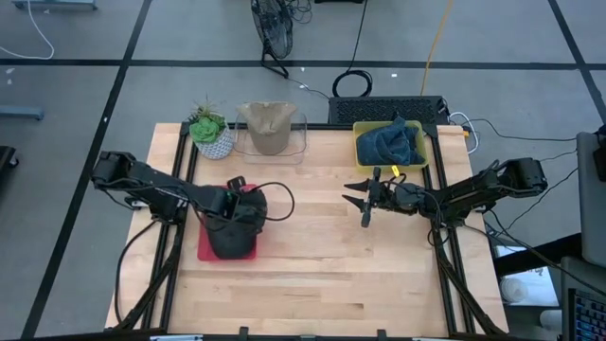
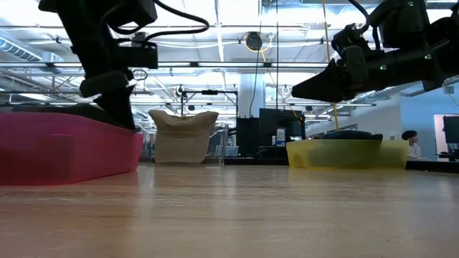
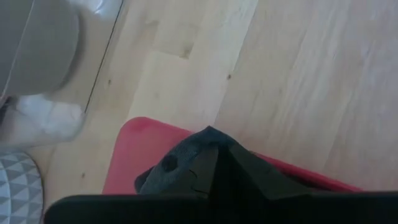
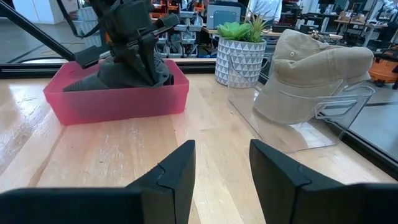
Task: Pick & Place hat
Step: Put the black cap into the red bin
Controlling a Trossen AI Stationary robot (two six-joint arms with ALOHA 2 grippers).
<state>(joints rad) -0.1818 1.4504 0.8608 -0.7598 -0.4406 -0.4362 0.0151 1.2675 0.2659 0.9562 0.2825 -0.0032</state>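
Note:
A dark grey hat [image 1: 239, 237] lies bunched in a red tray [image 1: 203, 252] on the table's left half. My left gripper [image 1: 234, 203] stands over the tray, pointing down, shut on that hat; the right wrist view shows it too [image 4: 144, 57]. A beige hat [image 1: 268, 127] sits on a clear stand [image 4: 329, 118] at the far edge. My right gripper [image 1: 361, 201] hovers open right of the table's centre, above the wood, its fingers [image 4: 177, 168] aimed at the tray and touching nothing. My left gripper pinches a raised fold of the dark grey hat [image 3: 186, 155] between its two fingers [image 3: 255, 177], coming from above and pointing down. The rest of the hat [image 4: 121, 78] lies inside the red tray [image 4: 118, 102].
A potted plant in a white patterned pot [image 1: 211, 134] stands left of the beige hat. A yellow bin [image 1: 364, 152] with blue cloth [image 1: 393, 142] sits at the far right. Bare wood [image 1: 312, 256] lies between the tray and my right arm. Cables run behind the table.

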